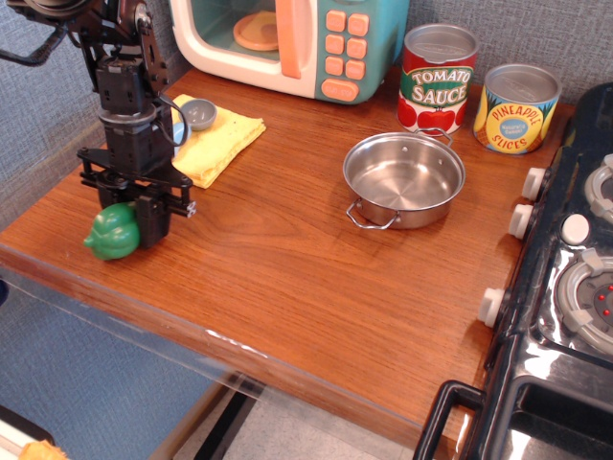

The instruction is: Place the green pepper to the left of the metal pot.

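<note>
A wooden desk [278,259] stands against a grey fabric wall [575,29], with a toy stove [565,287] at right. Near the desk's front left corner, the gripper [129,222] is clamped on the pepper [112,233], well apart from the pot [403,178].

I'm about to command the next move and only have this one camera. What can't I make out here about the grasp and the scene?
- Gripper hold on the green pepper: the near finger covers the contact, so grip and lift-off from the table are unclear.
- Pepper's cut face: turned away, only the lumpy back shows.
- Spoon handle on the yellow cloth: hidden behind the arm.
- Stove: cut off by the right edge.
- Metal pot: fully visible.
</note>
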